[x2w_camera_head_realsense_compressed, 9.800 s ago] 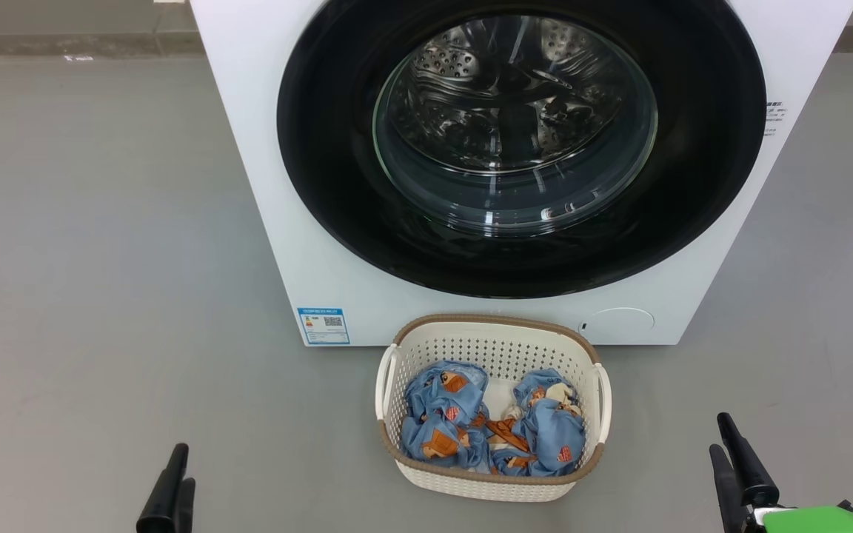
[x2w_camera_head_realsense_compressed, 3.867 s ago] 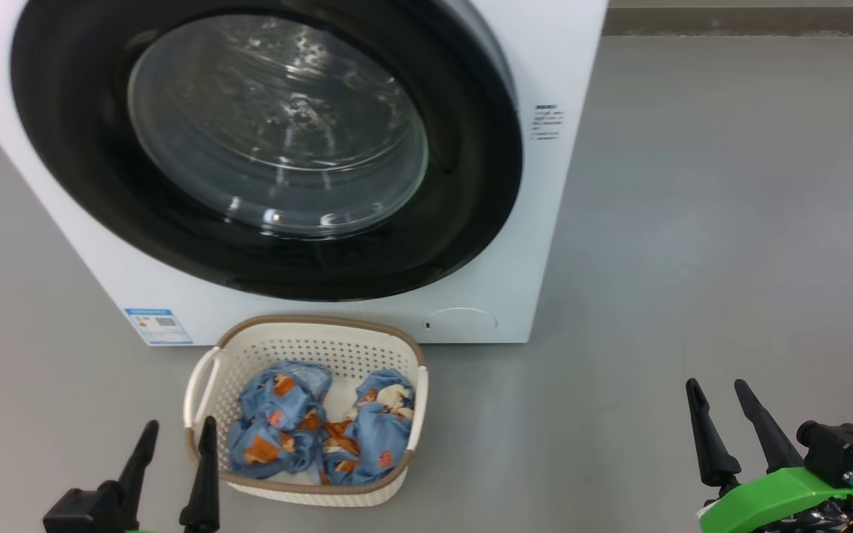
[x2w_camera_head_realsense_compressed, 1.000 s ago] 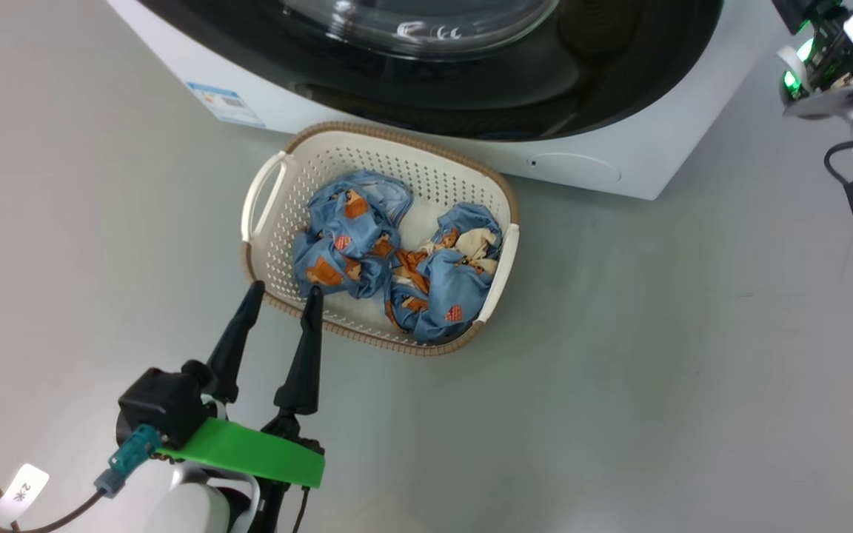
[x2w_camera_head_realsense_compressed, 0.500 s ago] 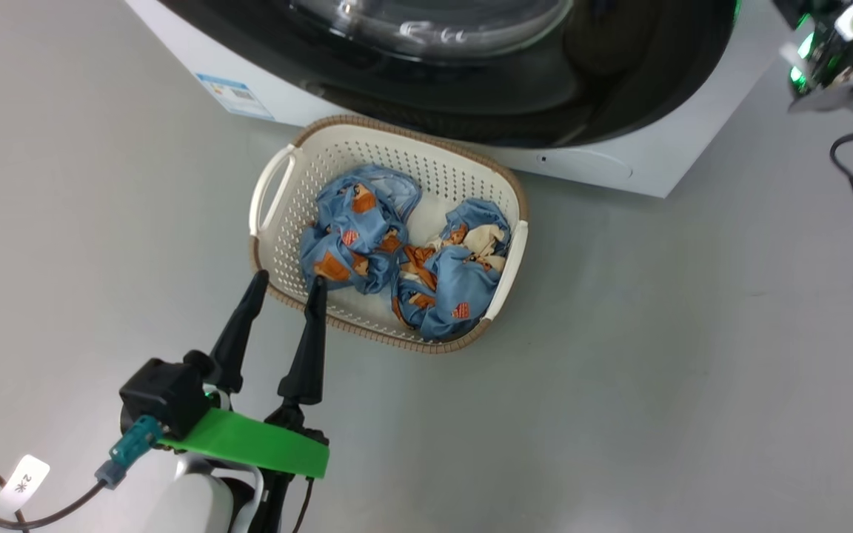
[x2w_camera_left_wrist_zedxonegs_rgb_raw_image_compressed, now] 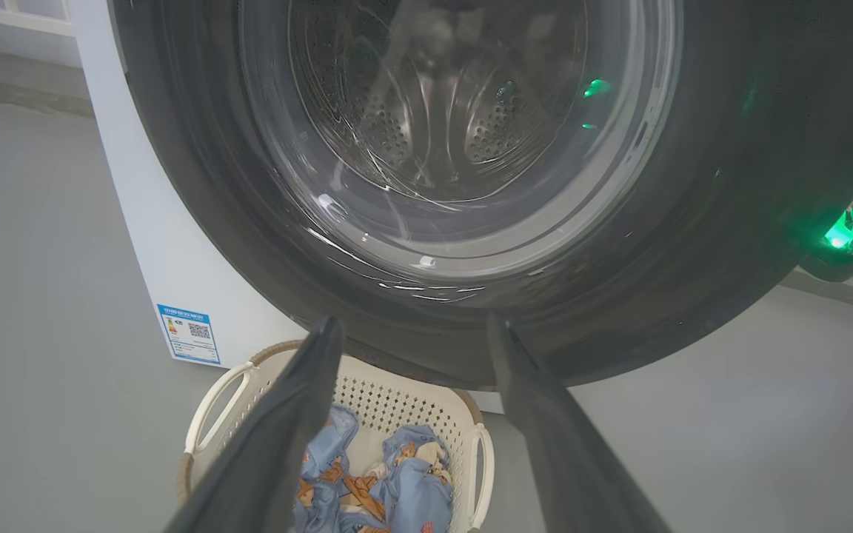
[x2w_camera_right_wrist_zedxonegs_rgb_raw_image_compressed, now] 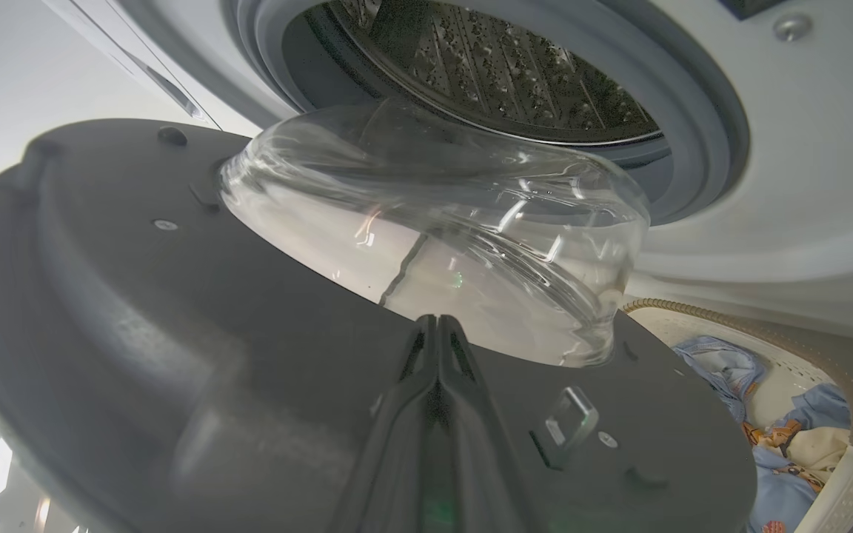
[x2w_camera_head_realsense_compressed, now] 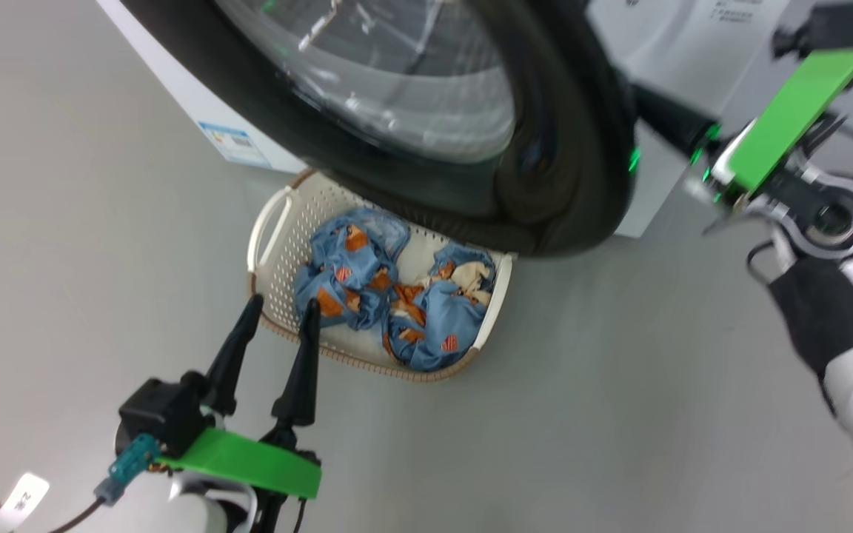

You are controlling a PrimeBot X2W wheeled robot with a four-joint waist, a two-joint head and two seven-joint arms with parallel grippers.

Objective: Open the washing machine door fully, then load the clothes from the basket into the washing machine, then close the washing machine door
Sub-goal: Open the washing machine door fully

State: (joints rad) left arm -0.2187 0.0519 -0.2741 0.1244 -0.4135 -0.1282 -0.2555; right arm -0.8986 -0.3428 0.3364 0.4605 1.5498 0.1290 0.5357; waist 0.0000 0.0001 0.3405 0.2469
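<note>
Glossy black rim first: the washing machine door (x2w_camera_head_realsense_compressed: 560, 148) stands partway open, angled out from the front of the washing machine (x2w_camera_head_realsense_compressed: 678, 37). From my left wrist I'm looking at its outer side (x2w_camera_left_wrist_zedxonegs_rgb_raw_image_compressed: 212, 222). From my right wrist I get the dark grey inner face (x2w_camera_right_wrist_zedxonegs_rgb_raw_image_compressed: 138, 333) with the clear glass bowl (x2w_camera_right_wrist_zedxonegs_rgb_raw_image_compressed: 434, 237) bulging off it. There's a gap behind it, where the steel drum (x2w_camera_right_wrist_zedxonegs_rgb_raw_image_compressed: 508, 66) and the grey gasket (x2w_camera_right_wrist_zedxonegs_rgb_raw_image_compressed: 708, 126) show.

My right gripper (x2w_camera_right_wrist_zedxonegs_rgb_raw_image_compressed: 437, 326) is pinched completely closed with nothing between the fingers. It lies along that inner face with the tips right at the base of the bowl. From the head camera it (x2w_camera_head_realsense_compressed: 663, 115) reaches in behind the door's right edge. I can't tell if the tips actually press on the door.

The basket (x2w_camera_head_realsense_compressed: 263, 229) sits on the grey floor (x2w_camera_head_realsense_compressed: 619, 407) just in front of the machine. Its far side is tucked under the door's lower rim. The clothes (x2w_camera_head_realsense_compressed: 426, 311) are all in it, two crumpled blue bundles side by side. The blue energy label (x2w_camera_head_realsense_compressed: 238, 144) is on the machine's lower left corner, just beyond the basket's left handle.

My left gripper (x2w_camera_head_realsense_compressed: 282, 307) hangs by the basket's near left corner with its fingers spread wide and holding nothing. In the head view its tips overlap the near rim.
</note>
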